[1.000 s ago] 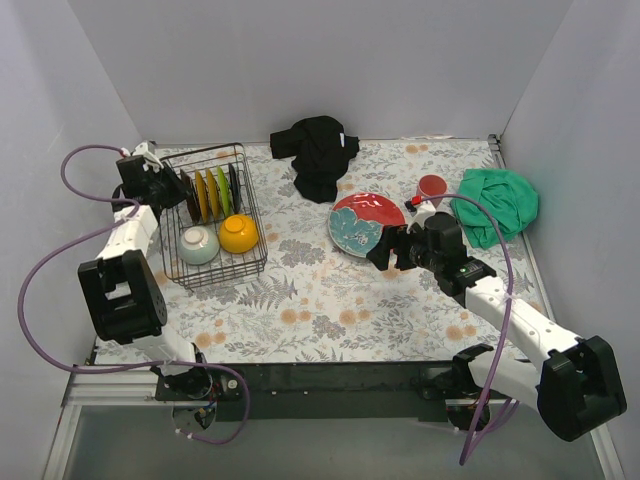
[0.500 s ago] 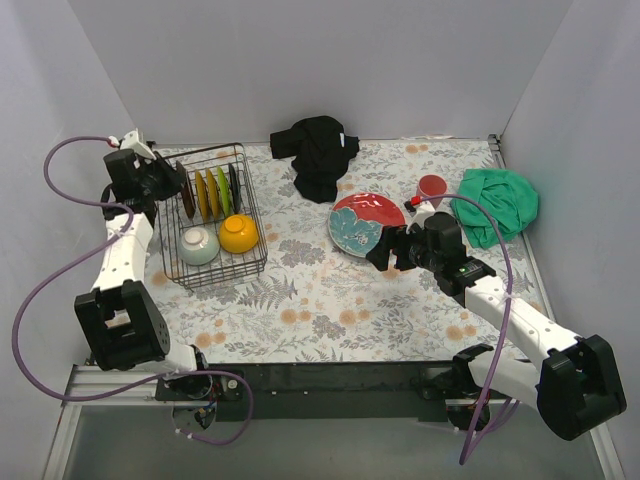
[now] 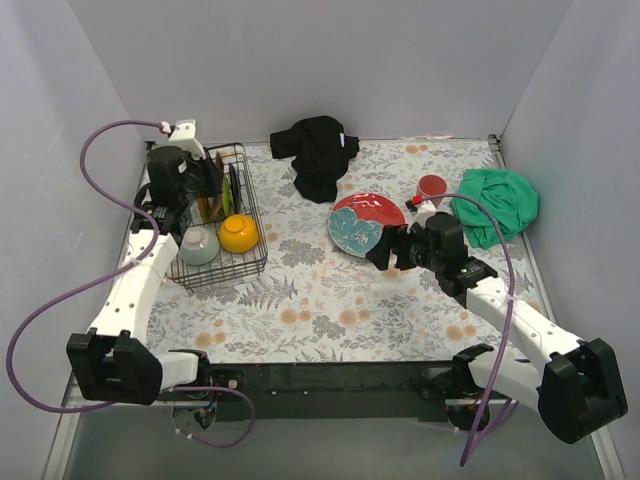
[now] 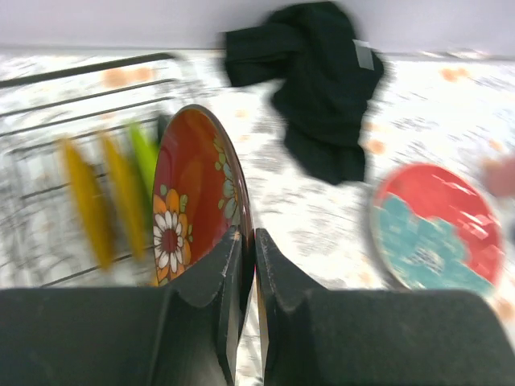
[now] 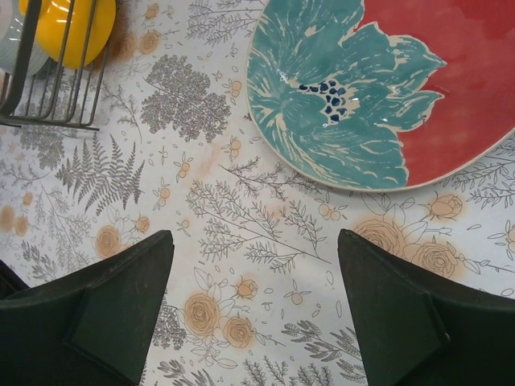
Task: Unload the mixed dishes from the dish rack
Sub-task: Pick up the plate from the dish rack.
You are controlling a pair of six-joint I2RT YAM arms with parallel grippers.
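My left gripper [image 4: 248, 237] is shut on the rim of a red floral plate [image 4: 189, 193] and holds it upright; in the top view this gripper [image 3: 210, 180] is over the back of the black wire dish rack [image 3: 215, 278]. Yellow plates [image 4: 80, 197] and a green plate [image 4: 145, 153] stand blurred in the rack behind it. A white bowl [image 3: 199, 243] and an orange bowl [image 3: 239, 233] sit in the rack's front. My right gripper [image 5: 253, 241] is open and empty above the table, just in front of the red and teal plate [image 5: 386, 88] lying flat.
A pink-red cup [image 3: 432, 187] stands behind the red and teal plate [image 3: 366, 222]. A green cloth [image 3: 495, 205] lies at the right wall and a black cloth [image 3: 318, 152] at the back middle. The left arm's purple cable loops along the left wall.
My left arm has swung right from the rack's left side to over its back, with the red floral plate in its jaws. The right arm has not moved.
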